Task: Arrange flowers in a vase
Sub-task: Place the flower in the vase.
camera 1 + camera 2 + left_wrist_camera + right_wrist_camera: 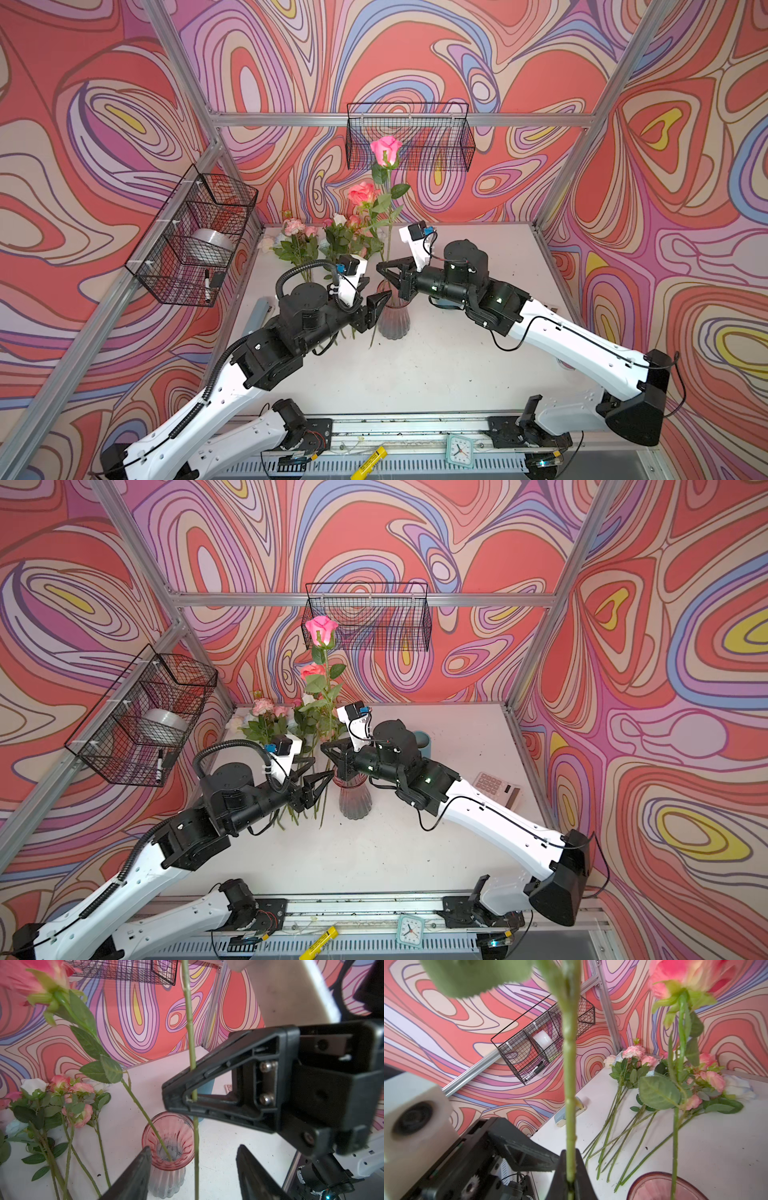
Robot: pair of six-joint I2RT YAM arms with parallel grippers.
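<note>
Gripping the stem of the pink rose (386,149), the right gripper (380,268) has its jaws closed tight on the stem just above the vase (394,322). The rose stands nearly upright, with its bloom high in front of the wire basket (409,137) on the back wall. In the left wrist view the lower stem passes down outside the vase rim; whether its foot touches the table (436,365) cannot be told.

The left gripper (376,291) sits close beside the vase mouth, opposite the right gripper. Its jaws are spread well apart and hold nothing.

A coral rose (362,193) is in the vase, with its stem leaning against the rim toward the back left.

The other flowers (307,243) lie on the table at the back left corner, blooms toward the wall and stems pointing forward, near the vase but apart from it.
</note>
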